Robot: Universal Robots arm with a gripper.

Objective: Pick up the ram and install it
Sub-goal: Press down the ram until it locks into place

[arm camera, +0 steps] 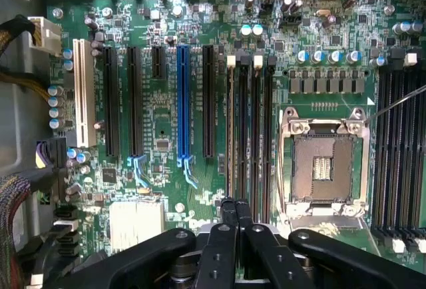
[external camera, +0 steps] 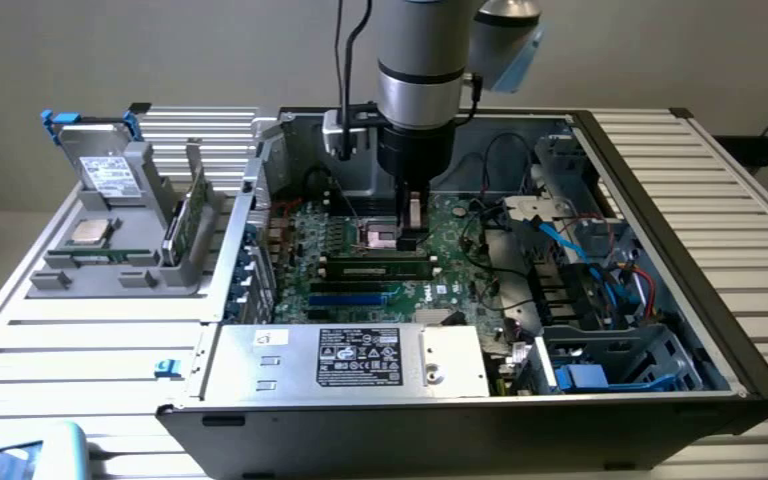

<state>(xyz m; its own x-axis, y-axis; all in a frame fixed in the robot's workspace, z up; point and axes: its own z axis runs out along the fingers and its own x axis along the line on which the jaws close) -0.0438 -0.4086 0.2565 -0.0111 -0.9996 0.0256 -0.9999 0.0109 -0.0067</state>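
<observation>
In the exterior view the end effector (external camera: 414, 235) hangs inside the open computer case (external camera: 651, 330), just above the ram (external camera: 379, 266) seated on the motherboard (external camera: 357, 300); in the wrist view its fingers (arm camera: 229, 212) are shut, gripping nothing, over the memory slots (arm camera: 249, 129).

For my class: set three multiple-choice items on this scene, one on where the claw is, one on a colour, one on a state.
1. Where is the claw? A over the grey holder; B over the motherboard in the open case; C over the labelled metal box.
2. One long slot among the black ones is: A red; B blue; C yellow.
3. The processor socket is: A empty; B holding a chip; C under a fan.
Key: B, it hangs above the board; B, blue in the wrist view; A, bare contacts show.
</observation>
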